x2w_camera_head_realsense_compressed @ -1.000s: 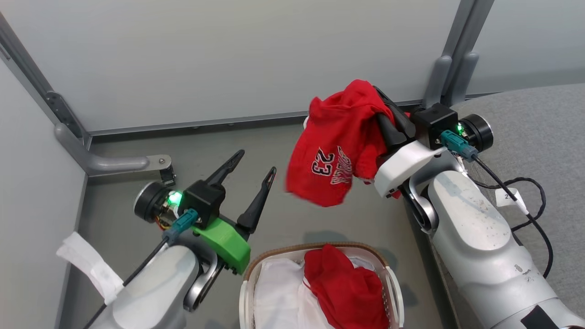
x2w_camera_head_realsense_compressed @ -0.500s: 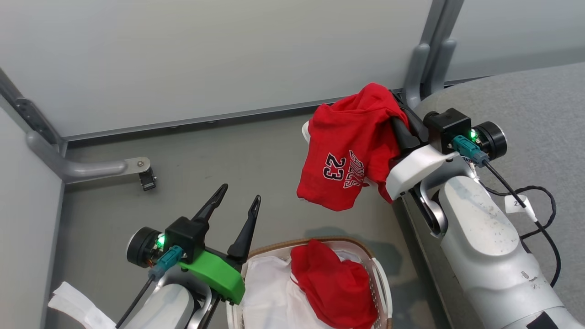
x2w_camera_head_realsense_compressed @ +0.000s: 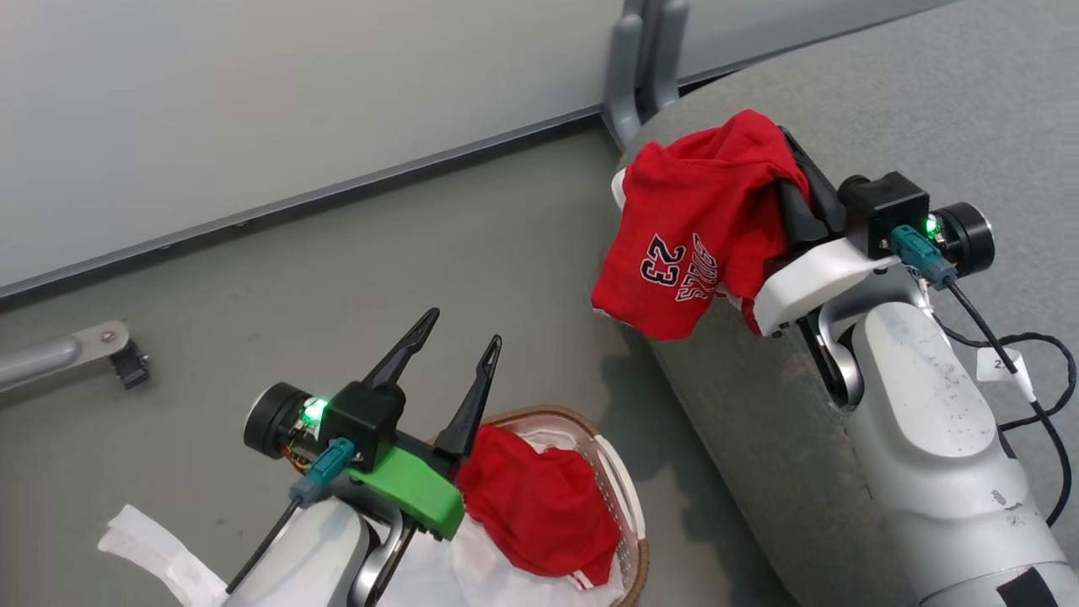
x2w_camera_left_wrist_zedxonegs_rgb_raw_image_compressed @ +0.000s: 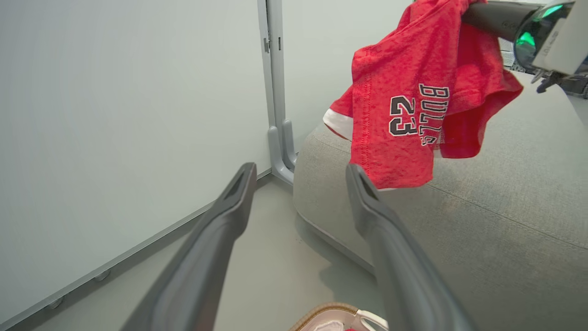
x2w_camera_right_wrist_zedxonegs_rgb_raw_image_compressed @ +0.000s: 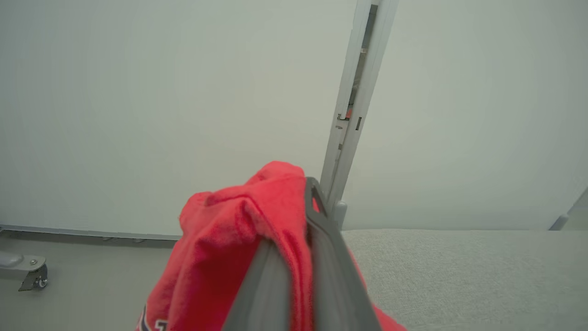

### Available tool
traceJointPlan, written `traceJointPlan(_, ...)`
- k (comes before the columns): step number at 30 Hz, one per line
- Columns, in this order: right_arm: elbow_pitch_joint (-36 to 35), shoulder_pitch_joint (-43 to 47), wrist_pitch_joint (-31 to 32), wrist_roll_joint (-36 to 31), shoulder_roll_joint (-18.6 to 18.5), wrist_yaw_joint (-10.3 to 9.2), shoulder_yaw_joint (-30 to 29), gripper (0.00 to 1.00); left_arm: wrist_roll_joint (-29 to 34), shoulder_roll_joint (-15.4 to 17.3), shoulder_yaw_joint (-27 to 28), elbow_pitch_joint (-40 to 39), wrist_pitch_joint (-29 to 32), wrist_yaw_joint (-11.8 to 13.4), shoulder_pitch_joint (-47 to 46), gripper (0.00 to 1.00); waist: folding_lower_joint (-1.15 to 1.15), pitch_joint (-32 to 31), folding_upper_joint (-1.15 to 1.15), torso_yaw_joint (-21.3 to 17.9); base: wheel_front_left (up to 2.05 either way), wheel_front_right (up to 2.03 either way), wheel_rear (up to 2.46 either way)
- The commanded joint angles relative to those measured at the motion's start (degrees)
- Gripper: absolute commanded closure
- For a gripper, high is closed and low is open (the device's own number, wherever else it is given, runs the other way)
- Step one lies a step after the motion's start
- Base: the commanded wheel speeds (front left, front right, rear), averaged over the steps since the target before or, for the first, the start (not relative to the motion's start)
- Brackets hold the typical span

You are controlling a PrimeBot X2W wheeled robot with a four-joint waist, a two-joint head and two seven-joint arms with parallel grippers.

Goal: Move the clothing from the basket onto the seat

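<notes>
The right gripper [x2w_camera_head_realsense_compressed: 797,160] is reaching toward the upper right of the head view with its two dark fingers pressed together on a red jersey [x2w_camera_head_realsense_compressed: 691,228], pinching a bunched fold of it. The fabric is draping over and to the left of the fingers, with the printed number and lettering hanging upside down below them. The jersey is hanging over the rounded corner of the grey seat [x2w_camera_head_realsense_compressed: 927,101]. In the left wrist view its lower hem is dangling close to the seat's surface, though whether it is touching cannot be told. The left gripper [x2w_camera_head_realsense_compressed: 464,329] is pointing up from the lower left with its fingers spread wide and holding nothing. It is hovering just above and left of the basket [x2w_camera_head_realsense_compressed: 628,506]. In the basket a second red garment [x2w_camera_head_realsense_compressed: 539,506] is lying on a white cloth [x2w_camera_head_realsense_compressed: 497,577], next to the base of the gripper's right-hand finger. Compared with a second ago, the whole head view is showing a shifted scene, since the camera has turned. The seat is now taking up much of the upper right instead of a strip at the right edge. The jersey, which was hanging over the bare floor [x2w_camera_head_realsense_compressed: 379,270] beside the seat, is now overlapping the seat's corner. Both grippers are keeping the same states as before.
</notes>
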Motion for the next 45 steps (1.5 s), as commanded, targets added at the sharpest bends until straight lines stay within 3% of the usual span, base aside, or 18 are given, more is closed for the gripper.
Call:
traceJointPlan(1,-0.52,0.6,-0.17,-0.41,-0.1,-0.08,-0.85,1.0,0.72,-0.02,0.09,0.33,-0.03,-0.48,-1.18,0.0,0.0,5.12,0.0,-8.09,0.0,0.0,0.0)
traceJointPlan(10,-1.74,3.09,-0.17,-0.57,-0.06,-0.08,-4.26,1.0,2.67,-0.75,-0.8,1.61,-0.04,-2.19,-3.55,0.0,0.0,8.02,0.0,-15.14,0.0,0.0,0.0)
traceJointPlan(17,-0.83,2.57,-0.17,-1.56,-0.1,-0.08,-5.0,1.0,3.88,-0.93,-2.06,1.69,-0.04,-2.74,-5.05,0.0,0.0,10.23,0.0,-15.06,0.0,0.0,0.0)
traceJointPlan(24,0.93,-4.85,-0.17,-5.52,-1.94,-0.08,-8.9,1.0,5.04,-1.31,-4.16,0.59,-0.04,-3.2,-8.04,0.0,0.0,14.23,0.0,-9.83,0.0,0.0,0.0)
traceJointPlan(29,3.78,-14.15,-0.18,-6.44,-7.03,-0.08,-12.8,1.0,6.22,-1.35,-5.22,-0.41,-0.04,-3.25,-10.39,0.0,0.0,18.54,0.0,-4.61,0.0,0.0,0.0)
traceJointPlan(39,7.38,-32.13,1.2,-12.42,-20.77,-0.08,-22.21,1.0,8.7,-2.56,-6.76,-2.06,0.07,-3.02,-16.16,0.0,0.0,29.28,0.0,6.44,0.0,0.0,0.0)
traceJointPlan(45,11.51,-33.22,1.02,-15.69,-22.02,-0.08,-29.04,1.0,9.39,-3.13,-7.0,-2.44,0.1,-2.24,-18.07,0.0,0.0,34.07,0.0,9.74,0.0,0.0,0.0)
